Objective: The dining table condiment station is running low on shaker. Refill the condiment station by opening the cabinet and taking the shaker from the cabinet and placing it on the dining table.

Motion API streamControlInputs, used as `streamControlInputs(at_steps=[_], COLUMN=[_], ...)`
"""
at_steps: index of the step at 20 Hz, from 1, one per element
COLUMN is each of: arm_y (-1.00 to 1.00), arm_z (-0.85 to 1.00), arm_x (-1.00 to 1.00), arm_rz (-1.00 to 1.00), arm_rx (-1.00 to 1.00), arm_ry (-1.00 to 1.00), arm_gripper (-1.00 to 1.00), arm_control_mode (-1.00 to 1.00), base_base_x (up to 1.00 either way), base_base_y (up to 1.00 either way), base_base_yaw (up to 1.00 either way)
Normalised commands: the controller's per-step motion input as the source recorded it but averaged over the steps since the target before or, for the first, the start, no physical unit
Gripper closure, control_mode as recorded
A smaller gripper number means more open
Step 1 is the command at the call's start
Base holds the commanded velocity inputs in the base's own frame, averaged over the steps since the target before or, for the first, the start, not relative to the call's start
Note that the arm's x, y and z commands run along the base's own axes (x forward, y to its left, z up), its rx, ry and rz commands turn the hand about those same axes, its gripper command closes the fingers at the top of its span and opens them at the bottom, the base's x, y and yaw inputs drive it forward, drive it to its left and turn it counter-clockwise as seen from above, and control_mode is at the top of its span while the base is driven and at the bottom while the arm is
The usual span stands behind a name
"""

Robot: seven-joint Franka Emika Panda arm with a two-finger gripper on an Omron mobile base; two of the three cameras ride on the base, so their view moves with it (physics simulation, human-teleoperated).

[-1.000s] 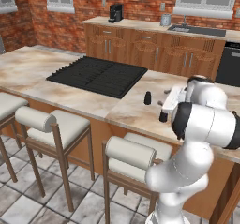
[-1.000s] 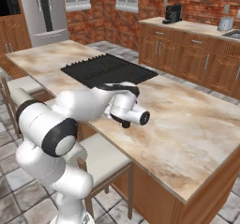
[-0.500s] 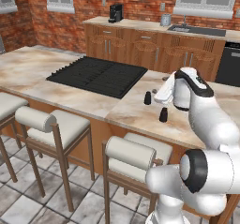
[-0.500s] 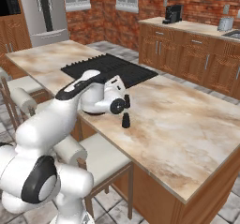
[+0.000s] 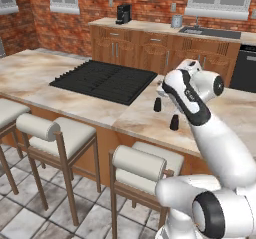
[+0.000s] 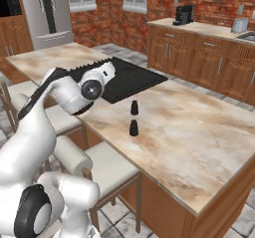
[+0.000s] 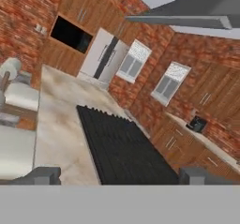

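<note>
My arm has swung up and back since a moment ago: my hand was low over the dining table (image 6: 199, 147) beside the cooktop (image 5: 105, 80), and now my wrist stands lifted above that cooktop's near right corner. My gripper (image 7: 117, 176) is spread wide, holding nothing; the two grey fingertips (image 7: 40, 176) sit far apart at the bottom of the hand view, looking along the black ridged cooktop toward the brick wall (image 7: 28, 12).

The table top is smooth beige marbled stone on a reddish wooden base. The cooktop is a flat black inset rectangle with ribbed grates. Cushioned stools (image 5: 142, 165) with rolled backs line the near side.

Two small black shakers stand upright on the stone just right of the cooktop. The shaker (image 5: 174, 122) (image 6: 133, 128) nearer the table edge has a rounded body and a narrower top; the second shaker (image 5: 157, 105) (image 6: 134, 107) stands just behind it, closer to the cooktop's corner. Both are apart from my hand, below it and to the right of the cooktop.
</note>
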Motion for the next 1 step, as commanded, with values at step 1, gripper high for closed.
streamControlInputs(at_steps=[1], arm_y=[0.44], arm_z=[0.93], arm_x=[-0.71], arm_rz=[-0.11], arm_rx=[-0.08], arm_ry=[0.02], arm_gripper=[-1.00], arm_control_mode=[-1.00], base_base_x=[0.00], base_base_y=[0.00], base_base_yaw=[0.00])
